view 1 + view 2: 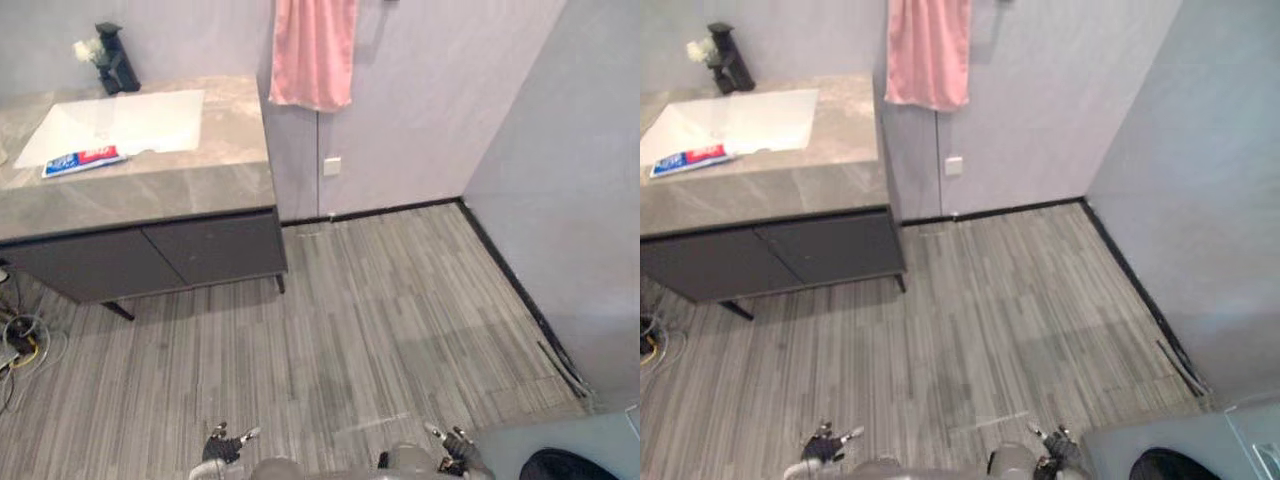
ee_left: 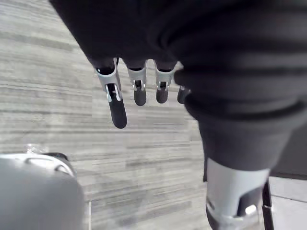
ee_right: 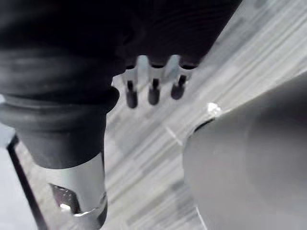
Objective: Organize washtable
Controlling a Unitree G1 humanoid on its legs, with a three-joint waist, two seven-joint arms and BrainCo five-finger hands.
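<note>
Grey plank flooring (image 1: 380,300) lies between the robot and the grey stone-topped washtable (image 1: 215,180) at far left. On it a flat red, white and blue tube (image 1: 83,161) lies across the near lip of the white rectangular basin (image 1: 150,118). Near, the left hand (image 2: 116,103) and right hand (image 3: 153,93) hang with fingers straight, apart, holding nothing. As I judge it, a reach from too far off could nudge the tube into the basin, and a hurried approach could strike the dark cabinet front (image 1: 200,250).
</note>
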